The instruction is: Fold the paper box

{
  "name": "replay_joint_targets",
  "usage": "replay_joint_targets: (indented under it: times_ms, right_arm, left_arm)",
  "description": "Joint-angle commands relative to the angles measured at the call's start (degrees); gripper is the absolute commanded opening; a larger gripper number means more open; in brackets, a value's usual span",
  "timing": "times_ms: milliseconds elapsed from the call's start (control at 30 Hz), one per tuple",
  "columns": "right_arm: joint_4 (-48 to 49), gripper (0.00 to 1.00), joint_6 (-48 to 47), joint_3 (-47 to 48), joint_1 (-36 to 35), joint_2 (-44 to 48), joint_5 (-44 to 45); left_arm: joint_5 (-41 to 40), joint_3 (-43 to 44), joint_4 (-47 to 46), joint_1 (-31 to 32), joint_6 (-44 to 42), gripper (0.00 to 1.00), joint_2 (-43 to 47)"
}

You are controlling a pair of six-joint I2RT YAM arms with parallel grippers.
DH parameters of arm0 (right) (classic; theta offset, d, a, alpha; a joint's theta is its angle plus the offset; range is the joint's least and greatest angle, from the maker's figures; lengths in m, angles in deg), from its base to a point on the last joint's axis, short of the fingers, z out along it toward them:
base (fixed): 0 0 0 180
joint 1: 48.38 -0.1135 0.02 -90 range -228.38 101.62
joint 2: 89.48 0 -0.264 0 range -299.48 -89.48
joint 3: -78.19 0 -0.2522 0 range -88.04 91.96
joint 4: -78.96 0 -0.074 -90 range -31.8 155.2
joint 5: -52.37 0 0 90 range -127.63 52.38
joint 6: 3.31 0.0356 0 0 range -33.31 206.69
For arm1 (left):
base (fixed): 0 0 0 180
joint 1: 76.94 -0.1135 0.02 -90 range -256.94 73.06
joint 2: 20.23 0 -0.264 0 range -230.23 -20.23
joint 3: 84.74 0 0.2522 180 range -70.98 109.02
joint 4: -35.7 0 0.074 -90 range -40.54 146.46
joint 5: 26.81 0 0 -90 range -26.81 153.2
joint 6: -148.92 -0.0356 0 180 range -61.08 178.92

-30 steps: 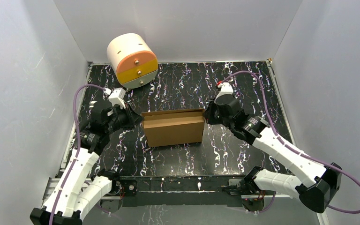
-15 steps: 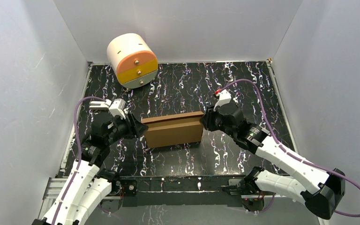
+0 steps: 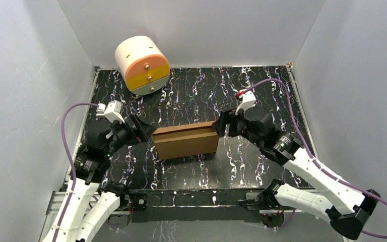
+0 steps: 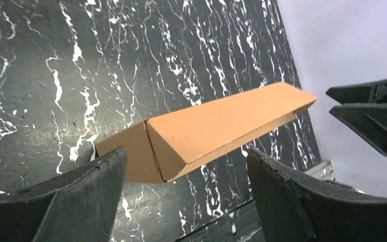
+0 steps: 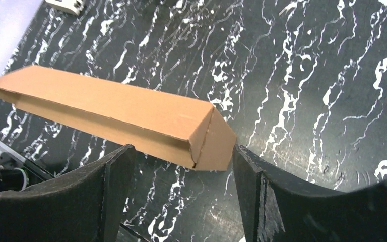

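Brown cardboard, plain and unprinted, forms the paper box, a long box standing upright with its top flap partly open at the middle of the black marbled tabletop. It looks light and stiff across its panels, yet easily dented at edges and flaps. The short ends or a flap edge seem the safest holds. The left pincer and right pincer face those ends with jaws spread wide, gripping nothing. A cream cylindrical cabinet with orange and yellow drawers stands well apart at the far left. No brand, label or writing is legible anywhere.
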Motion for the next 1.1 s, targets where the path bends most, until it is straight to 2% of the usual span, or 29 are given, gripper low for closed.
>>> replay_joint_targets:
  times_ms: [0,200,400,633,1067]
  right_arm:
    - [2.03,0.81,-1.13,4.91,-0.11,-2.92,2.32]
    - [4.19,0.79,-1.66,4.78,-0.13,-6.40,5.30]
    - [4.57,0.75,-0.29,0.87,-0.13,-8.27,4.39]
    - [4.79,0.71,1.62,-5.47,-0.12,-5.12,2.64]
    - [9.49,0.69,4.42,-12.71,-0.13,-6.49,-0.86]
  left_arm:
    - [-6.03,3.42,1.75,0.28,4.05,0.84,-3.08]
    - [-8.04,2.64,-1.42,0.28,3.40,0.74,-6.87]
    - [-3.09,-0.22,-0.99,0.28,2.96,0.67,-9.48]
    - [-1.77,-6.56,1.38,0.28,4.69,0.61,-6.02]
    - [1.02,-15.57,0.44,0.28,10.09,0.53,-2.77]
